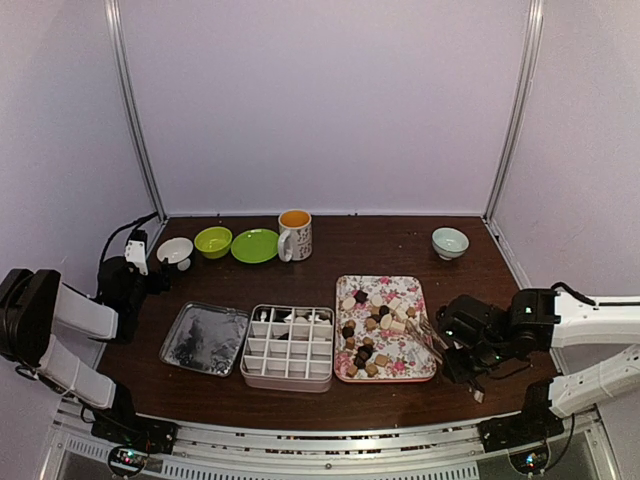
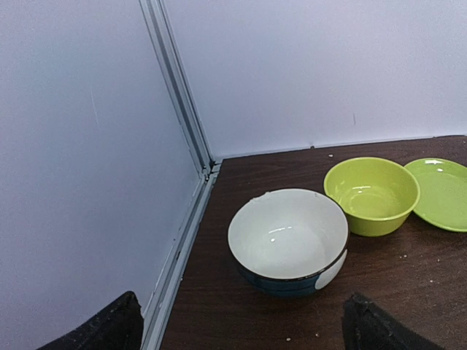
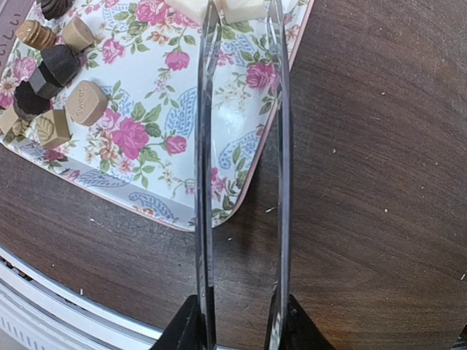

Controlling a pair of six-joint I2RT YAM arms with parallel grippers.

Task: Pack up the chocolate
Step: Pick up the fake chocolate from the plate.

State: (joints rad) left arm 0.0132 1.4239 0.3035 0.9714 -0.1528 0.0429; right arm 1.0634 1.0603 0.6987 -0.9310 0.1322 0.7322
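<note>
Several chocolate pieces (image 1: pixel 375 325), dark, tan and cream, lie scattered on the pink floral tray (image 1: pixel 345 378). A few pieces sit in the far row of the white compartment box (image 1: pixel 290 345). My right gripper (image 1: pixel 450 345) is shut on the handle end of thin metal tongs (image 1: pixel 425 335). In the right wrist view the tongs (image 3: pixel 206 146) reach from my right gripper (image 3: pixel 241 321) over the tray (image 3: pixel 146 138). Their tips end by cream pieces (image 3: pixel 241 9), and tan and dark chocolate (image 3: pixel 86 102) lies to the left. My left gripper (image 1: pixel 150 265) is open at the far left, holding nothing.
In front of my left gripper (image 2: pixel 241 328) stand a white bowl (image 2: pixel 288 237), a green bowl (image 2: pixel 371 193) and a green plate (image 2: pixel 441 193). A mug (image 1: pixel 296 234) stands at the back, a pale bowl (image 1: pixel 450 242) back right, a metal lid (image 1: pixel 205 338) left of the box.
</note>
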